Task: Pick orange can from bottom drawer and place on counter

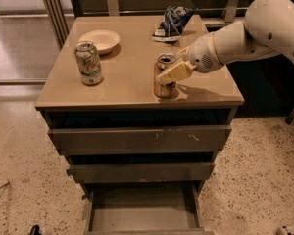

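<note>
My gripper [169,68] is over the counter [132,62], near the front edge and a bit right of the middle. It is opening around the orange can [163,88]. One finger [174,72] lies across the front of the can, and the can sits between my two fingers. The orange can stands up straight on the counter. My arm [245,33] comes in over the right edge. A green can [88,62] stands near the left edge. A bowl [100,39] sits by the back left corner. A bag [172,21] lies by the back edge. The bottom drawer [142,212] is pulled out.
</note>
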Available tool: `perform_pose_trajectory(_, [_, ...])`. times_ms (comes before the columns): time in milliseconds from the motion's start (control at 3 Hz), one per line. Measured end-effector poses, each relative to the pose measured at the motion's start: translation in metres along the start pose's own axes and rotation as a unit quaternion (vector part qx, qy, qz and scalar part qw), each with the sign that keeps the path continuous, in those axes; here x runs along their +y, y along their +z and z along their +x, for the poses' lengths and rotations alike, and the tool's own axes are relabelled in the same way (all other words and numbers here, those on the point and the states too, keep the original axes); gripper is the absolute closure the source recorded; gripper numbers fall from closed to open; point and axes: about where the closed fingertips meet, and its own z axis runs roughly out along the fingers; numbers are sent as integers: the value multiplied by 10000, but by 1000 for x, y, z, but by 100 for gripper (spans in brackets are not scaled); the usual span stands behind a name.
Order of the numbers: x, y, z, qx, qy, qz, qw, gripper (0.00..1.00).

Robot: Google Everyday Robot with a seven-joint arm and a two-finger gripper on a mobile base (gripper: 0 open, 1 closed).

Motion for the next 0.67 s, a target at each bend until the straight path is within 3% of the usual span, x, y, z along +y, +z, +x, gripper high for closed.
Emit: perform_pose_trajectory(667, [0, 0, 0, 0, 0, -1, 10000, 36])
